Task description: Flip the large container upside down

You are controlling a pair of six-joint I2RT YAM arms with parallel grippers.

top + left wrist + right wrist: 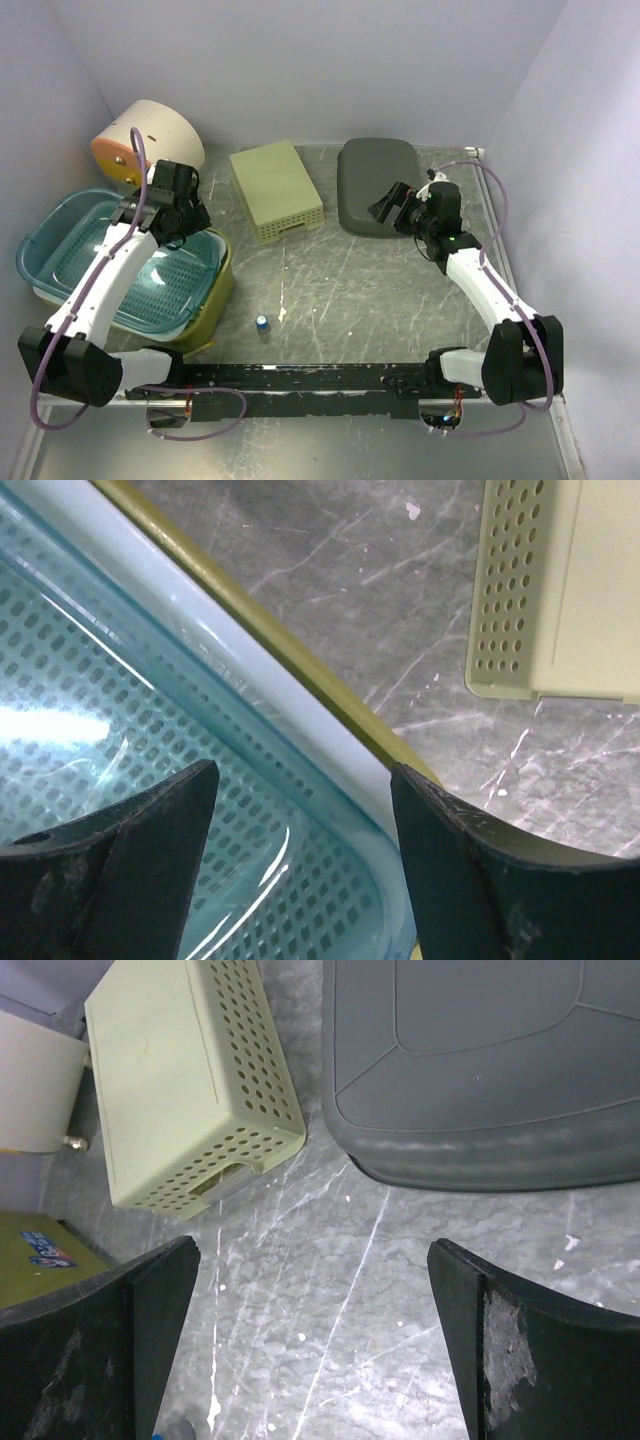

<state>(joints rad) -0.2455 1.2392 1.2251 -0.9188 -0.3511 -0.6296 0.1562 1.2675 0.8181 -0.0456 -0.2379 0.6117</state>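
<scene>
**Five things on your scuffed grey table**

Your table (350, 290) is grey, marbled and scratched white. Under your left claw (300, 790) sits the olive-yellow tub (222, 285). Beyond that claw, a cream drum (150, 135) lies on its side. Between both claws rests the pale perforated crate (275, 190). Just ahead of your right claw (312, 1260) lies the dark grey bin (365, 180). Nearer the arm bases than either claw stands a small blue-capped bottle (262, 323).

We see a grey table (360, 290) that looks like stone, with thin white scratches all over it. Pale walls that look a bit purple stand close round it: a back wall (330, 70), a left wall (40, 100) and a right wall (580, 120). A black rail (320, 378) runs along the near edge. The light is soft
</scene>
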